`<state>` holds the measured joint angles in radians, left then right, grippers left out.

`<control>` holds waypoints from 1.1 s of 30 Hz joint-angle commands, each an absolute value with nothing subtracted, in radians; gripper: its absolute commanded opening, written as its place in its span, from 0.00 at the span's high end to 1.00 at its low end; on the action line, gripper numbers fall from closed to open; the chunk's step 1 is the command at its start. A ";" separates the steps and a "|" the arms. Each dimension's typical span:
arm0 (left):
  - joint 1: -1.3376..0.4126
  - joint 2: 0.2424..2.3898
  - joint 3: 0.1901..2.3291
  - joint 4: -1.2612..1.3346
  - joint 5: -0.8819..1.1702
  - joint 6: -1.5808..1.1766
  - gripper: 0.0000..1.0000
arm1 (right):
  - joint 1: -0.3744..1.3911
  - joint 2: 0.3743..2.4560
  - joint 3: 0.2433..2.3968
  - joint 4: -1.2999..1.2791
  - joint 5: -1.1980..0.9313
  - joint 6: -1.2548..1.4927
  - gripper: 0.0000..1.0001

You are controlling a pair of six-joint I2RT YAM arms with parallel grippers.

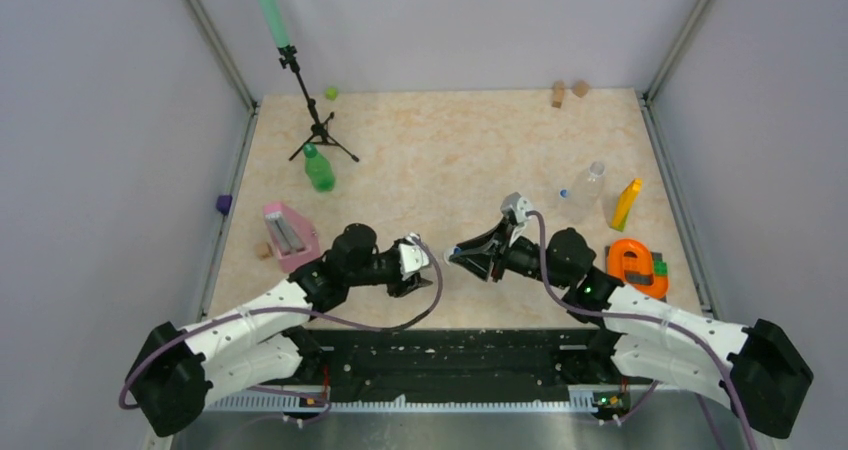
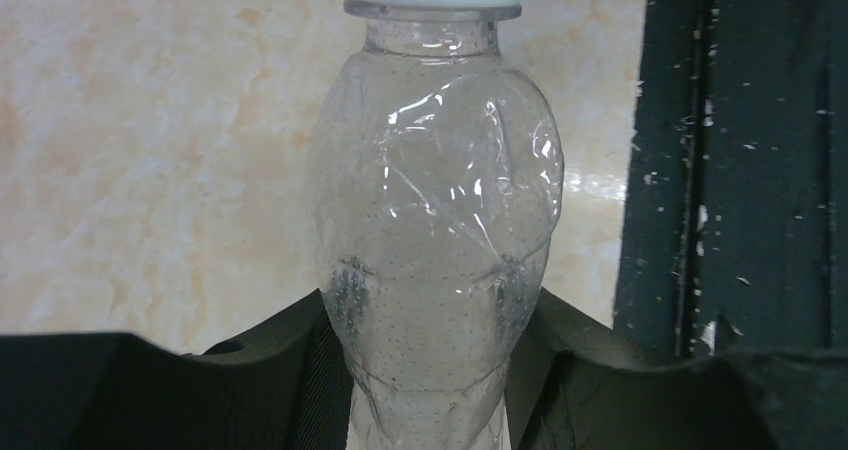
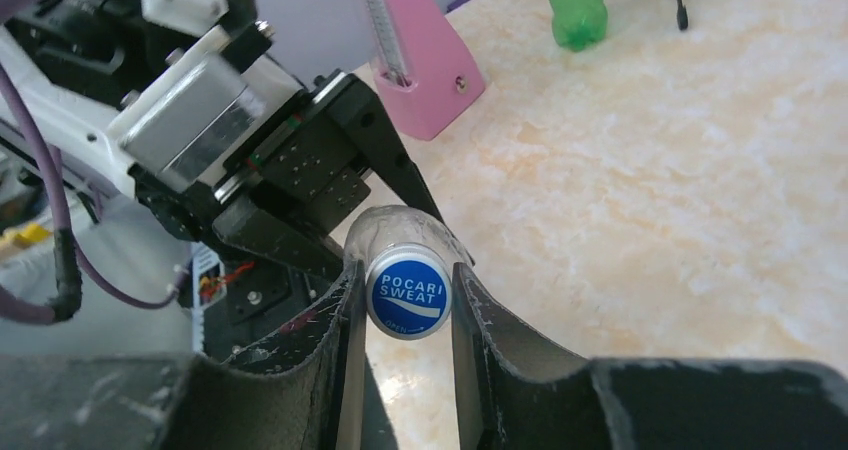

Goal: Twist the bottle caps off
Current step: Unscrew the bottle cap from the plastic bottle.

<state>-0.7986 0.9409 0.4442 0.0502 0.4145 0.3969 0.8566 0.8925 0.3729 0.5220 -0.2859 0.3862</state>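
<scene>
Unscrewing step: left end effector (image 2: 430, 370) clamps clear bottle (image 2: 440, 200) at 6 o'clock of surface (image 1: 450, 150), right end effector (image 3: 404, 305) pinches blue cap (image 3: 408, 288); next probably needs wrist twist.

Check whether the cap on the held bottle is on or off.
On: the blue cap sits on the neck of the clear bottle, between the right jaws.

Bottle (image 2: 440, 230) in L tool (image 1: 421, 261), R tool (image 1: 452, 255) on cap (image 3: 408, 292), 2nd bottle (image 1: 319, 168) back-left by tripod (image 1: 318, 122), 3rd bottle (image 1: 585, 190) right by block (image 1: 626, 203)
</scene>
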 commanded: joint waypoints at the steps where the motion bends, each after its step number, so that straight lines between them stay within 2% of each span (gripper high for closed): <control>1: -0.752 0.977 0.552 0.047 0.729 0.307 1.00 | 0.856 0.898 0.425 0.413 -0.429 0.110 1.00; 5: -0.731 1.000 0.577 0.025 0.808 0.304 1.00 | 0.857 0.916 0.449 0.377 -0.438 0.042 1.00; 9: -0.729 0.989 0.566 0.036 0.717 0.294 1.00 | 0.857 0.926 0.466 0.364 -0.379 0.099 0.98; 15: -0.730 0.981 0.545 0.022 0.482 0.329 1.00 | 0.857 0.874 0.449 0.400 -0.146 0.336 0.48; 18: -0.732 0.977 0.532 0.018 0.418 0.352 1.00 | 0.856 0.841 0.414 0.458 -0.092 0.447 0.38; 23: -0.765 0.965 0.517 0.027 0.303 0.384 1.00 | 0.856 0.792 0.338 0.531 -0.051 0.604 0.36; 28: -0.900 0.959 0.489 0.068 0.087 0.470 1.00 | 0.857 0.784 0.266 0.591 0.051 0.818 0.36; 30: -0.974 0.962 0.463 0.113 -0.042 0.520 1.00 | 0.857 0.796 0.254 0.624 0.050 0.885 0.36; 33: -1.013 0.974 0.455 0.144 -0.126 0.542 1.00 | 0.857 0.819 0.260 0.648 0.007 0.935 0.36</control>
<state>-0.9646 0.9775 0.4728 0.0380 0.0772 0.4702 0.8551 0.8001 0.2497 0.5411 0.0044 0.7849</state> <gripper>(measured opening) 0.499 0.644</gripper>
